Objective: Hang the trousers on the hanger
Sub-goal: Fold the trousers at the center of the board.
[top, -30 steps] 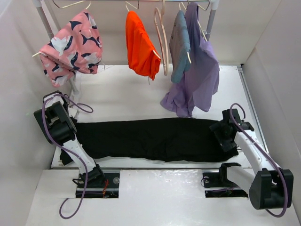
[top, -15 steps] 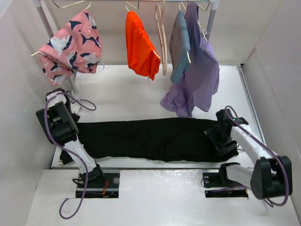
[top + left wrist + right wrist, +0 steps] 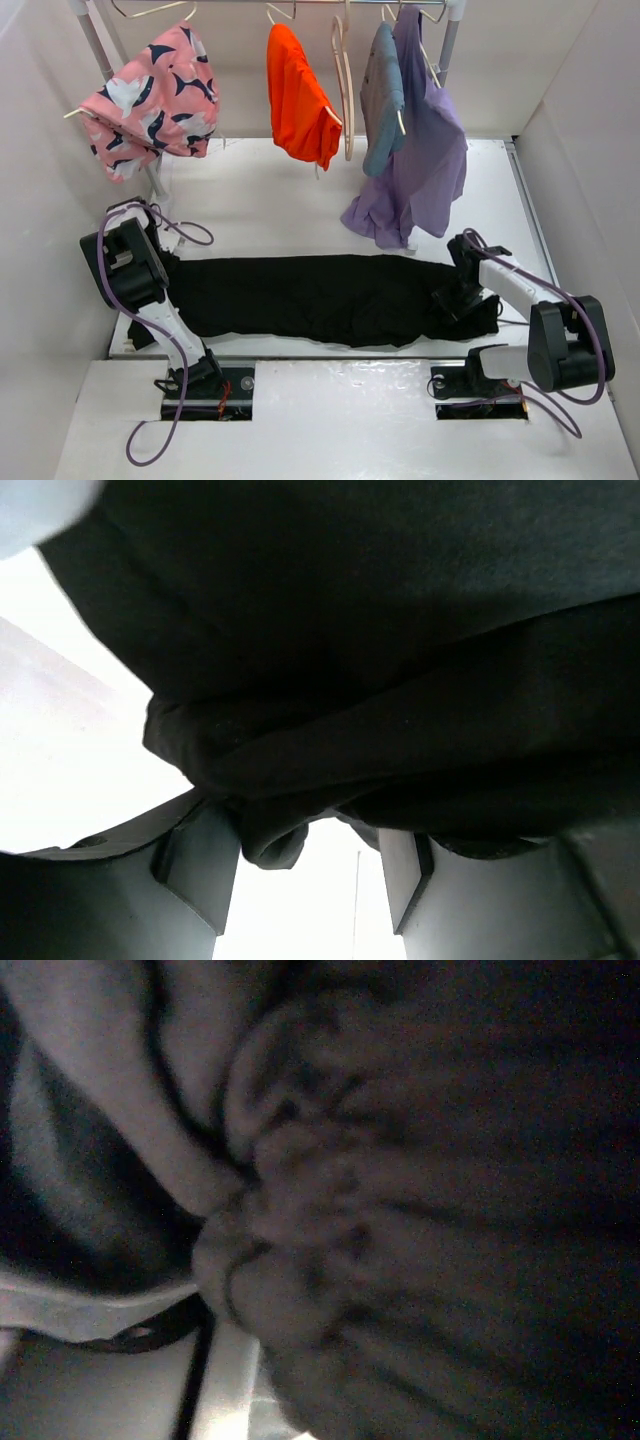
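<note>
So far little is done: the trousers (image 3: 320, 297) lie flat on the table (image 3: 280, 210) toward 6 o'clock, the left gripper (image 3: 300, 868) half closed on a fold at their 9 o'clock end, the right gripper (image 3: 458, 296) pressed into their 3 o'clock end and closing on the cloth, and the hanger (image 3: 347, 120) hangs bare at 12 o'clock.

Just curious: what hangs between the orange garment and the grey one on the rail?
An empty pale beige hanger, clearest in the top view.
</note>
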